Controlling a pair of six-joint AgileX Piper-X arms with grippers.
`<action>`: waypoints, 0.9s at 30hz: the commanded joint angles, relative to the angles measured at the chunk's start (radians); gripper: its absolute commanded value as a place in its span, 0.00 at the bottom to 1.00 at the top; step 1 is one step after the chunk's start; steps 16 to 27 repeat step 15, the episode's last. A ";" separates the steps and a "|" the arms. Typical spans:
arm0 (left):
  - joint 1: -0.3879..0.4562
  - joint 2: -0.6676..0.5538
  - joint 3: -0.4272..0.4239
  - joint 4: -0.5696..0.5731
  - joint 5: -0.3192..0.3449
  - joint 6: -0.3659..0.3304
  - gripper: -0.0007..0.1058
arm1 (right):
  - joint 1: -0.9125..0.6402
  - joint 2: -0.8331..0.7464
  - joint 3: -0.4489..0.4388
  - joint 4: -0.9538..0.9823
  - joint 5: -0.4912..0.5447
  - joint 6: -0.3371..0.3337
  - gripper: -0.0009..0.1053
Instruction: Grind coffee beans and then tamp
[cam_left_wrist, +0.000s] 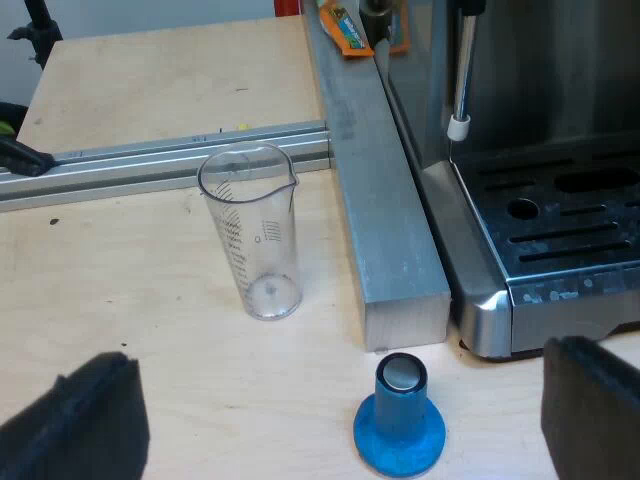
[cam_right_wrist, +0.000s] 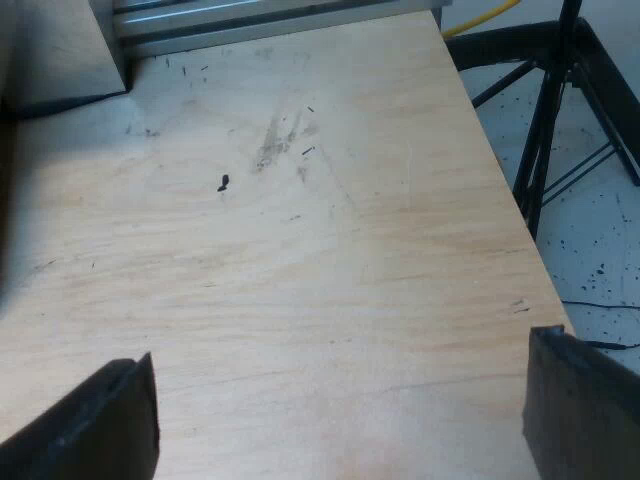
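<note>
Tamper (cam_left_wrist: 400, 420), blue, one item: stands upright on the wooden bench (cam_left_wrist: 150, 330), flared foot down and short round stem up, with a silvery disc showing at the upper end. It sits just beside the end of a grey metal bar (cam_left_wrist: 390, 210) and near the front corner of the espresso machine (cam_left_wrist: 560, 240), touching neither. Handling, by appearance: rigid, compact and probably dense for its bulk, with a smooth surface that could slip under light pressure. The best hold looks to be across the stem just above the flare, since the wider foot would keep it from sliding out downward. Left tool (cam_left_wrist: 340, 400): fingers spread wide, carrying nothing, hovering low over the bench with the tamper standing between them. Right tool (cam_right_wrist: 340, 385): likewise spread wide and carrying nothing, over scuffed bench wood near the bench's edge. Measuring glass (cam_left_wrist: 255, 235), clear, with printed scale and pouring lip: upright, nothing in it, well apart from the tamper and near an aluminium rail (cam_left_wrist: 150, 160). It looks light, brittle and easily tipped. Steam wand (cam_left_wrist: 462, 70), white-tipped, hangs over the machine's slotted drip tray.
</note>
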 joint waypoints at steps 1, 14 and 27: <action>0.001 -0.139 0.000 -0.015 0.000 0.005 0.76 | 0.002 -0.043 -0.004 -0.009 0.003 -0.008 0.72; 0.001 -0.139 0.000 -0.015 0.013 0.017 0.76 | 0.002 -0.043 -0.004 -0.009 0.003 -0.008 0.72; 0.001 -0.139 0.000 -0.015 0.013 0.017 0.76 | 0.002 -0.043 -0.004 -0.009 0.003 -0.008 0.72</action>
